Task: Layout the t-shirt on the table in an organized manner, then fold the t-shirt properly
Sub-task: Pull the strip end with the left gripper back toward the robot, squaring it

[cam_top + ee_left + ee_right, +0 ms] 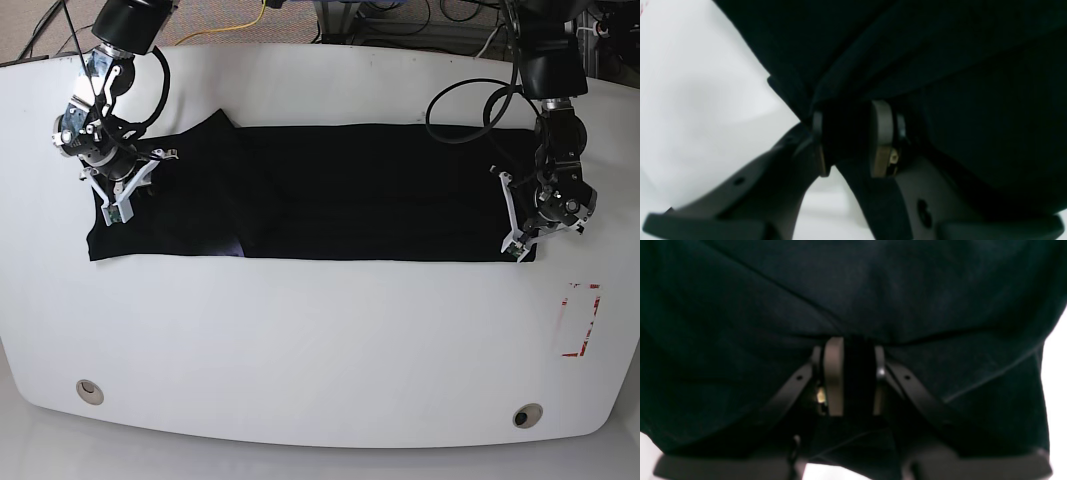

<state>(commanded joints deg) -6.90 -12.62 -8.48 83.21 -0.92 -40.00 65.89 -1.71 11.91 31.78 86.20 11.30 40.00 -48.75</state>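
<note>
The black t-shirt (330, 190) lies as a long flat band across the white table (320, 350), with a folded flap near its left end. My right gripper (112, 205) is at the shirt's left end, and in the right wrist view it (856, 373) is shut on a pinch of the t-shirt (873, 290). At the shirt's right edge sits my left gripper (516, 243). The left wrist view shows that gripper (846, 133) open at dark t-shirt fabric (940, 66), with the white table (690, 100) to its left.
A red tape rectangle (583, 320) marks the table at the right. Two grey grommet holes (89, 390) (527, 414) sit near the front edge. Cables and floor lie beyond the table's back edge (330, 45).
</note>
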